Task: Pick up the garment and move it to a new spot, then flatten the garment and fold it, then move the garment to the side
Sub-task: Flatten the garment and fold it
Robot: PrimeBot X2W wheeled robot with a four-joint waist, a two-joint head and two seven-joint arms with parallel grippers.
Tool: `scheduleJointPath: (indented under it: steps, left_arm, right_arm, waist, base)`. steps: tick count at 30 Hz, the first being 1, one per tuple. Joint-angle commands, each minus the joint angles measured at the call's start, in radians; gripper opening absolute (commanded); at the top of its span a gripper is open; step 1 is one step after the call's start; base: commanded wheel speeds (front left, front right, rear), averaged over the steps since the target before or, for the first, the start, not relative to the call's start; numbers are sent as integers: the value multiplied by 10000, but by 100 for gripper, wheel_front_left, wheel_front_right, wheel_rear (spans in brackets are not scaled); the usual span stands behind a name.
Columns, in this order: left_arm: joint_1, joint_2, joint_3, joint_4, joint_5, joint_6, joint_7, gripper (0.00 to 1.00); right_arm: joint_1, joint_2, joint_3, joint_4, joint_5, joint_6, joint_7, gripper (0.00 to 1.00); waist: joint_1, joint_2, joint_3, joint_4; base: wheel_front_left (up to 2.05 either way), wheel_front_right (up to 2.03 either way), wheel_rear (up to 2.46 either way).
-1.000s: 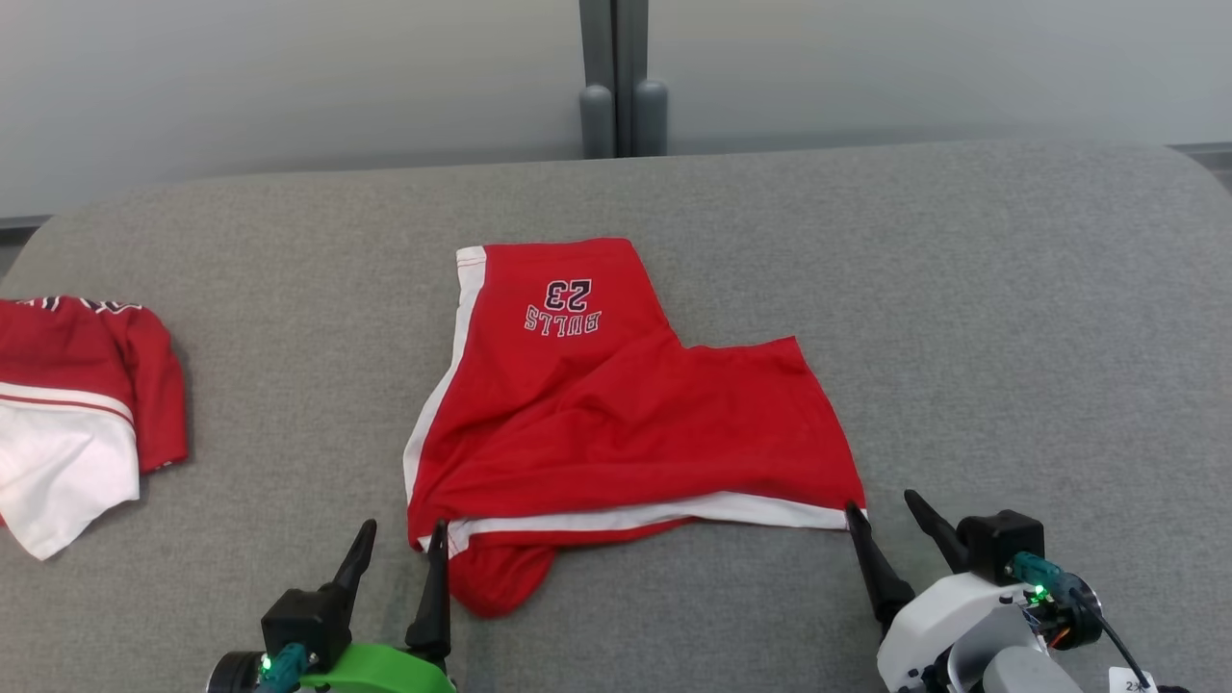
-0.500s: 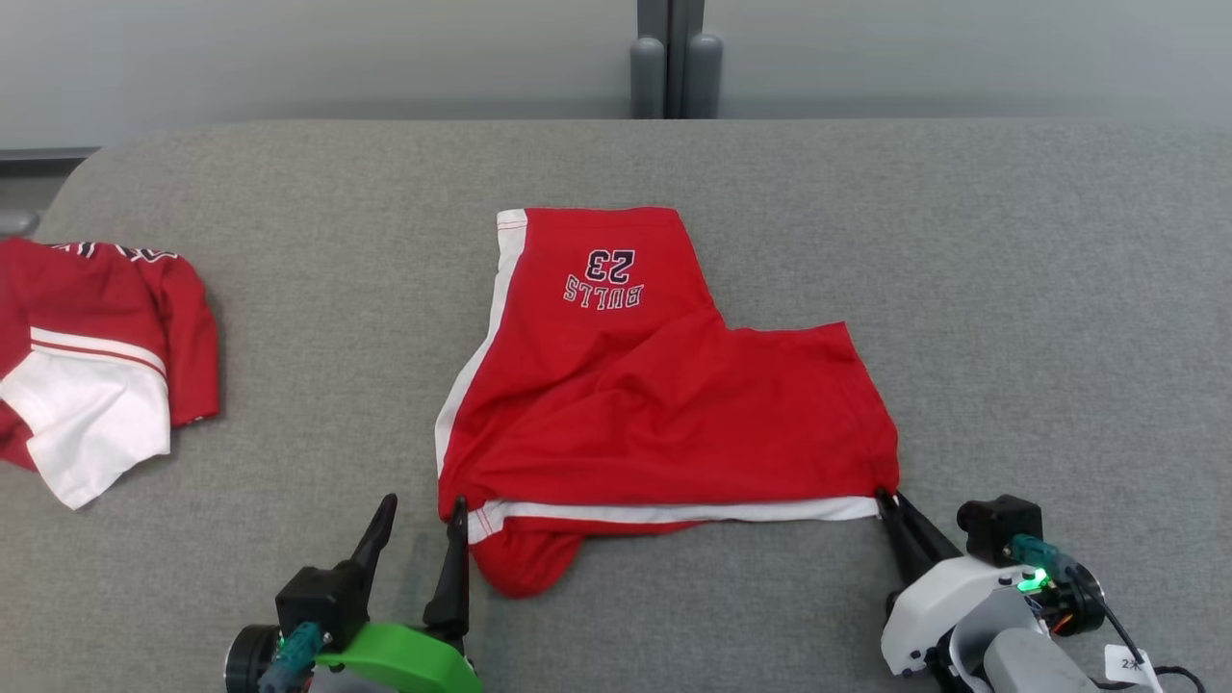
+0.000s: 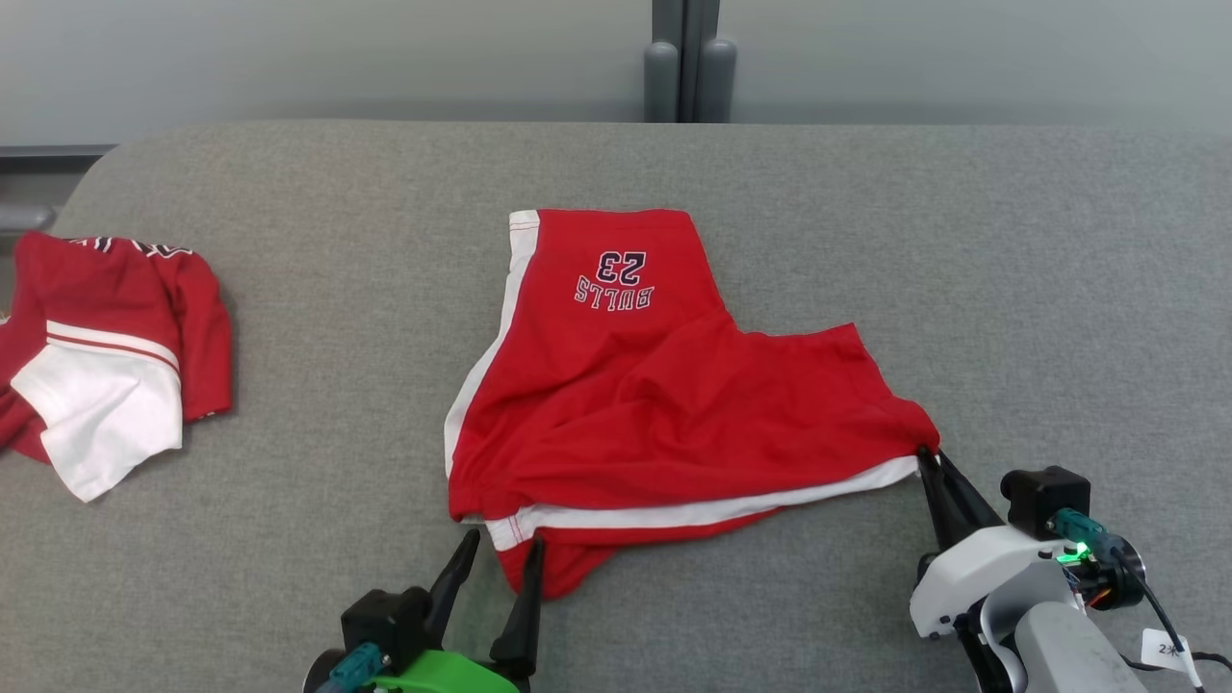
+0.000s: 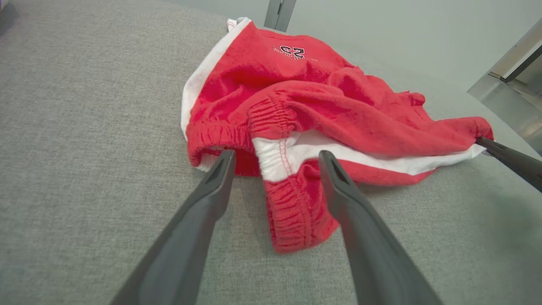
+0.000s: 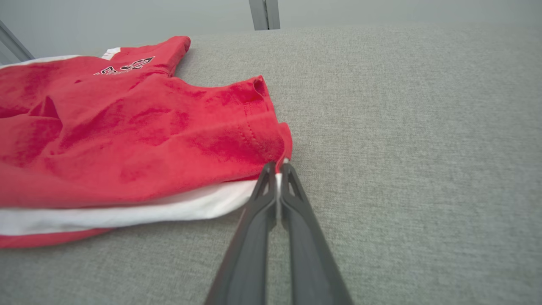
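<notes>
Right gripper (image 3: 930, 460) now tight on shorts (image 3: 654, 414) (corner)

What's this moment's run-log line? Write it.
right gripper: shut on shorts corner | left gripper: open, astride shorts' near edge

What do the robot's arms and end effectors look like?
Both have two long dark fingers. The left end effector sits on a green shell with a teal connector; the right end effector on a white shell with a green light, black cable and tag.
</notes>
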Motion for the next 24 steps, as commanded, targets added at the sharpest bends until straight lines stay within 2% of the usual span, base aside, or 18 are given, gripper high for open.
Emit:
scheduleJointPath:
  steps: [1,5,6,7,8,9,10,17,24]
  left_arm:
    - [-21,107,-67,101,-190,-28,-9,100]
    - [-203,204,-254,246,-388,-28,-9,98]
    - [-247,223,-271,260,-412,-28,-9,81]
    - [-312,258,-300,264,-454,-28,-9,75]
    - [-356,295,-313,285,-484,-28,-9,75]
    - [-394,335,-330,322,-523,-28,-9,18]
    - [-413,346,-369,370,-586,-28,-9,0]
    - [-578,363,-302,422,-861,-29,-9,0]
    - [-1024,774,-16,-1140,-687,-29,-9,0]
  right_arm:
    - [94,-44,4,-23,-22,-14,-2,0]
    - [136,-45,54,-26,37,-14,-2,0]
    - [133,-45,60,-34,47,-14,-2,0]
    - [131,-45,65,-45,60,-14,-2,0]
    - [129,-45,64,-55,63,-14,-2,0]
    - [126,-45,63,-65,59,-14,-2,0]
    - [126,-44,66,-71,42,-14,-2,0]
    - [245,-44,98,-411,272,-14,-2,0]
    - [63,-49,846,-2009,1691,-14,-5,0]
  waist:
    - [0,0,-13,-16]
    - [0,0,-22,-54]
    - [0,0,-20,-65]
    - [0,0,-17,-79]
    - [0,0,-12,-88]
    - [0,0,-7,-100]
    - [0,0,-8,-111]
    - [0,0,-186,-206]
    - [0,0,-797,-449]
  base:
    - [0,0,0]
    - [0,0,0]
    - [0,0,0]
    - [0,0,0]
    - [0,0,0]
    - [0,0,0]
    - [0,0,0]
    - [0,0,0]
    - [0,0,0]
